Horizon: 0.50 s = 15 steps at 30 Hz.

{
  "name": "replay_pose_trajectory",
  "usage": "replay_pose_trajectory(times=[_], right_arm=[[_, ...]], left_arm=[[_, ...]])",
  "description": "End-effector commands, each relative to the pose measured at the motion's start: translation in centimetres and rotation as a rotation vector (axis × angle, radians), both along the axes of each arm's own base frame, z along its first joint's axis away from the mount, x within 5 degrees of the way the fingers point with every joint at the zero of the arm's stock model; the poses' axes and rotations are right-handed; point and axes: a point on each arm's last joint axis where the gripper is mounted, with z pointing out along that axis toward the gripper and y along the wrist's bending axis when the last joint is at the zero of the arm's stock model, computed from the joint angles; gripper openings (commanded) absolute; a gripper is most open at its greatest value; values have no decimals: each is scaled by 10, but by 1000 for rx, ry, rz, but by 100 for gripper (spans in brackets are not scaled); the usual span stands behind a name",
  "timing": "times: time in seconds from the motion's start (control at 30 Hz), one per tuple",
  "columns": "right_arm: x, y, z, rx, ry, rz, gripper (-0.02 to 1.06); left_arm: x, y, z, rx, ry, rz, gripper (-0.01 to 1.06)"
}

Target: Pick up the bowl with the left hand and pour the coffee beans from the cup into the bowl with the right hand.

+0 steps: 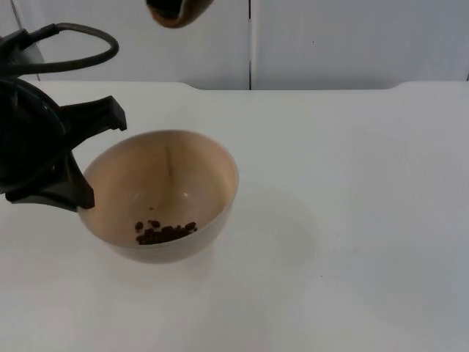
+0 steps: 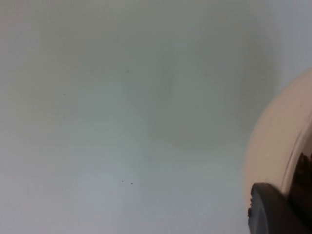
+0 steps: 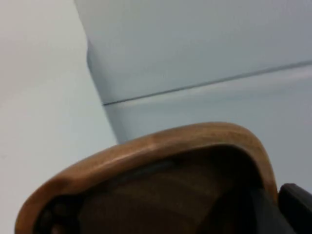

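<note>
A cream bowl hangs tilted a little above the table, casting a shadow to its right. A small heap of coffee beans lies at its bottom. My left gripper is shut on the bowl's left rim; its black fingertip stands against the bowl in the left wrist view. The brown wooden cup hangs high above the table's far edge, behind the bowl. My right gripper is shut on the cup, with one black fingertip beside its rim.
The white table stretches wide to the right and in front of the bowl. The grey partition wall closes off the back, with a vertical seam near its middle.
</note>
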Motion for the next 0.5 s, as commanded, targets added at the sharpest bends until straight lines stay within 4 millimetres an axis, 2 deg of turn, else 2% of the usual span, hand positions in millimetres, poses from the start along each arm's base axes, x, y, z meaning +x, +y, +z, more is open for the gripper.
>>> replay_pose_trajectory(times=[0.0, 0.47], right_arm=[[3, -9, 5, 53, 53, -29, 0], [36, -45, 0, 307, 350, -154, 0]], left_arm=[[0, 0, 3, -14, -17, 19, 0], [0, 0, 3, -14, -18, 20, 0]])
